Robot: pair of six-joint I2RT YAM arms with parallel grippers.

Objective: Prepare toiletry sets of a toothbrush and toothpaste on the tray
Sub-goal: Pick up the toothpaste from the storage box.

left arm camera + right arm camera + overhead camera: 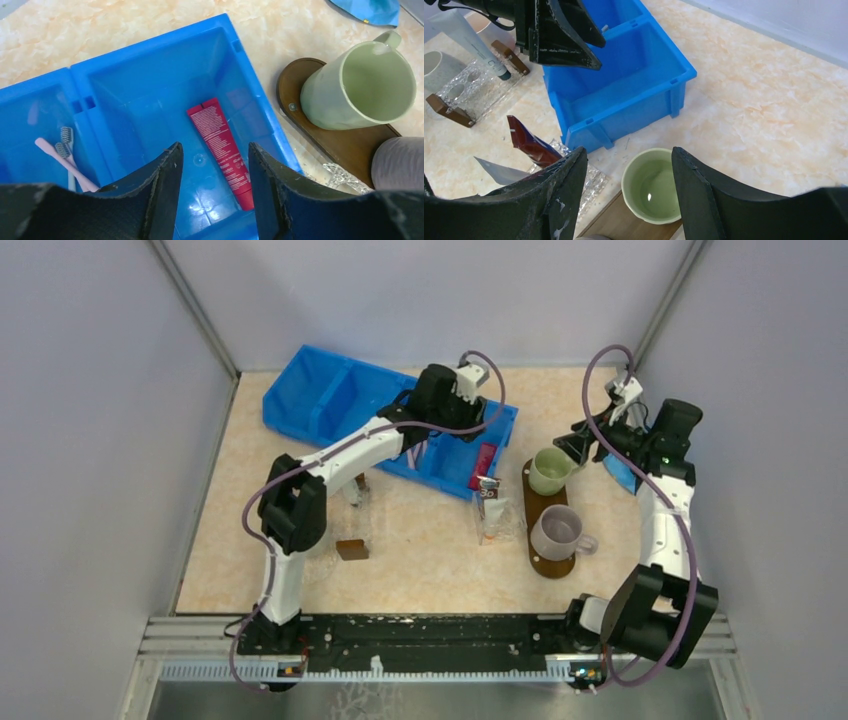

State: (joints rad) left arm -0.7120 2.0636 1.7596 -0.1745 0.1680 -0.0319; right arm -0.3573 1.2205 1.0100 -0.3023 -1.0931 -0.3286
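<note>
A red toothpaste tube [222, 150] lies flat in the end compartment of the blue bin [150, 90]. My left gripper [215, 146] hangs open over it, the tube close to the right finger and apart from both. Three pale toothbrushes [66, 156] lie in the neighbouring compartment. The dark brown tray [532, 502] carries a green mug [550, 470] and a greyish mug [558, 532]. My right gripper [629, 150] stands open above the green mug [654, 185], holding nothing.
A clear holder [497, 523] with a dark red tube [529, 142] and a white one stands left of the tray. A second clear holder [469, 90] with a white tube [471, 42] sits further left. Something blue [372, 10] lies beyond the tray.
</note>
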